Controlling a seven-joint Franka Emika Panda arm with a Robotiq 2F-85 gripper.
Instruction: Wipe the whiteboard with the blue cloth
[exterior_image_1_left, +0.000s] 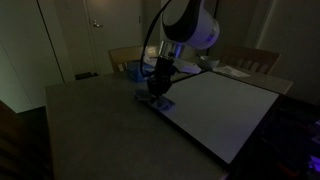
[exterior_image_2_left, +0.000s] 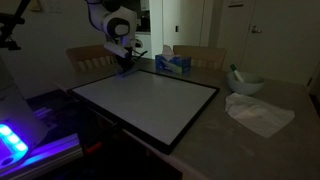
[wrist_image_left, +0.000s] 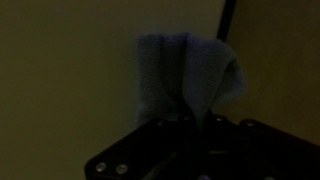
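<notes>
Blue cloth (wrist_image_left: 185, 75), a small soft rag of wrinkled blue-violet fabric, was held bunched in the hand (wrist_image_left: 190, 122). Its folds were gathered up between the dark fingertips. The room was dim, but the hand looked drawn narrow and clamped on the blue cloth, with fabric spilling out ahead of it.

In an exterior view the large flat whiteboard (exterior_image_1_left: 225, 112), with its thin dark frame, spread away to one side of the hand. The rag was right at the board's corner. I could not tell whether it hung over the white surface or just off it over the grey worktop (exterior_image_1_left: 90, 125).

I judged that the grip had been made and the wiping was about to start. To do it well, the hand would want to stay just high enough to clear the frame. It should then press the rag flat on the white and keep the pinch firm so the fabric did not slip out. Long overlapping strokes away from that corner would do best, rather than short dabs.
</notes>
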